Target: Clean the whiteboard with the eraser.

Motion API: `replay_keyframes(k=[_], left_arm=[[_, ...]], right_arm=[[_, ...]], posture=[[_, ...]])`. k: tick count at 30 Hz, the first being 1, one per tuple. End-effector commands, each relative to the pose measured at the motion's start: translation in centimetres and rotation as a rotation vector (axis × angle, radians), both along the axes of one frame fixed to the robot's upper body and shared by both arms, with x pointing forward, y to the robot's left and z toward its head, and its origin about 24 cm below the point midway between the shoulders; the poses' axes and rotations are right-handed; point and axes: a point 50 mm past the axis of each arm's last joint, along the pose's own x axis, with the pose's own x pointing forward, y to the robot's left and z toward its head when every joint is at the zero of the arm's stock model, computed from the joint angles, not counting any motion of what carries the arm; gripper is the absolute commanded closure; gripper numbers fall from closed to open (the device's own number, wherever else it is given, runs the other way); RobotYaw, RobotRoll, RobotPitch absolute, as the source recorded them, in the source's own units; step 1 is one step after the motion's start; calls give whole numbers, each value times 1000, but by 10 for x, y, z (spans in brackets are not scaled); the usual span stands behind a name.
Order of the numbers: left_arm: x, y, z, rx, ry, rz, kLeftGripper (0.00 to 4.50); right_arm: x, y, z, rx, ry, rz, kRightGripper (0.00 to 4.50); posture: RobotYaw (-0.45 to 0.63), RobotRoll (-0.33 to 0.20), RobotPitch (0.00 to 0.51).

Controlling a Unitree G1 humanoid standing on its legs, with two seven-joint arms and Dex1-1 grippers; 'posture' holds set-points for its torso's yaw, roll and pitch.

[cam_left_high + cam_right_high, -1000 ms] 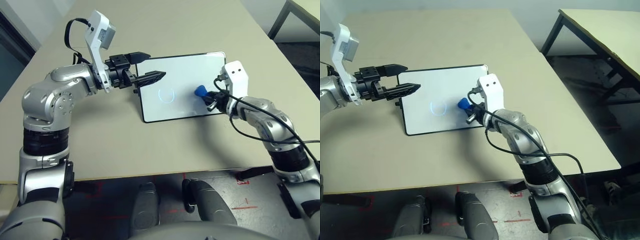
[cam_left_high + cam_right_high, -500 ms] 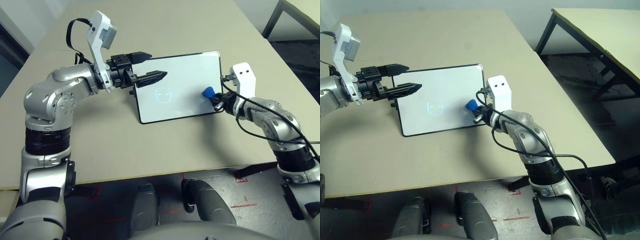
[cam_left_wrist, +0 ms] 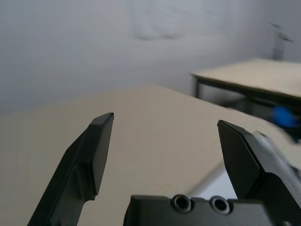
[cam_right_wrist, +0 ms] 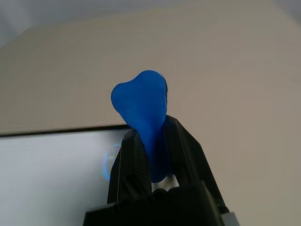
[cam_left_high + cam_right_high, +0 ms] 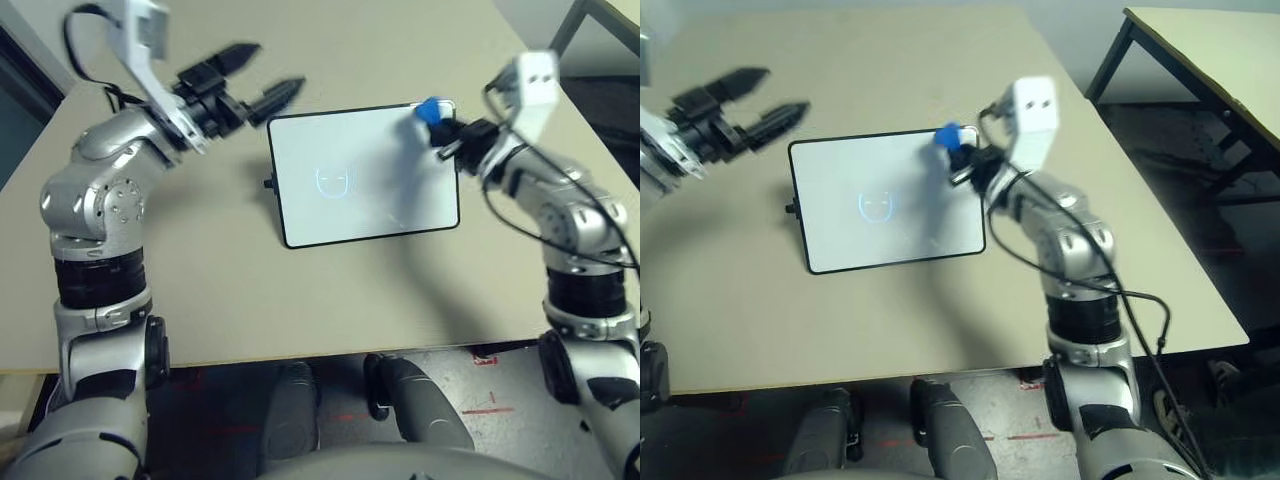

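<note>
A: Right hand (image 4: 153,165) clenched on the eraser (image 4: 143,101); one finger pressed to either side of the narrow part, the broad blue end poking out past the tips; left hand (image 5: 248,98) spread wide and empty, off the whiteboard's (image 5: 370,215) left end, over the worktop (image 5: 250,300).

B: How would the eraser handle?

A: Light, I'd judge; probably a bit soft, foam or felt by the look of it; unlikely to break, though a smooth skin might let it twist under side load; the narrow waist is the place to take hold, which is where the fingers sit; leaves the broad end free for rubbing.

B: And the board?

A: Thin, stiff, likely light enough to skate if pushed hard; if it needs steadying, the black frame is the place.

B: Where does the eraser lie, relative to the hand?

A: Between the right hand's fingers and beyond their tips; at the board's far edge, near the far right corner; cannot tell whether it touches the surface; the blue face reflection (image 5: 877,207) sits well apart from it, left of the board's middle, nothing to wipe; next move probably calls for setting the eraser down on the table, right of the board.
</note>
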Motion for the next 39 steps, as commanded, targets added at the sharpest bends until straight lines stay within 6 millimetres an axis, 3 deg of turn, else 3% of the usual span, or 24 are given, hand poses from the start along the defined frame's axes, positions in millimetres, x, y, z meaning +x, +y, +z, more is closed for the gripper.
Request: replay_keyframes(k=[1, 4, 11, 18, 29, 33, 36, 39], left_arm=[[-4, 46, -12, -22, -41, 262, 0], [-8, 75, -44, -38, 34, 384, 0], [-14, 86, -101, -64, 173, 434, 0], [-11, 73, -109, -83, 200, 397, 0], [-6, 68, -105, -84, 198, 378, 0], [-7, 70, -103, -81, 177, 397, 0], [-7, 77, -103, -82, 151, 447, 0], [-9, 86, -111, -91, 133, 511, 0]], right_arm=[[4, -38, -34, 10, 216, -169, 3874], [-2, -51, -70, 46, 434, -211, 3874], [-7, -38, -99, 77, 585, -172, 3874], [-7, -31, -107, 96, 625, -162, 3875], [-9, -37, -92, 148, 566, -157, 179], [-7, -47, -73, 147, 436, -178, 33], [2, -59, -56, 112, 203, -191, 33], [13, -69, -60, 94, -6, -185, 33]], posture=[[-39, 0, 133], [-36, 0, 132], [-38, 0, 135], [-32, 0, 135], [-45, 0, 123], [-54, 0, 121], [-64, 0, 121], [-69, 0, 123]])
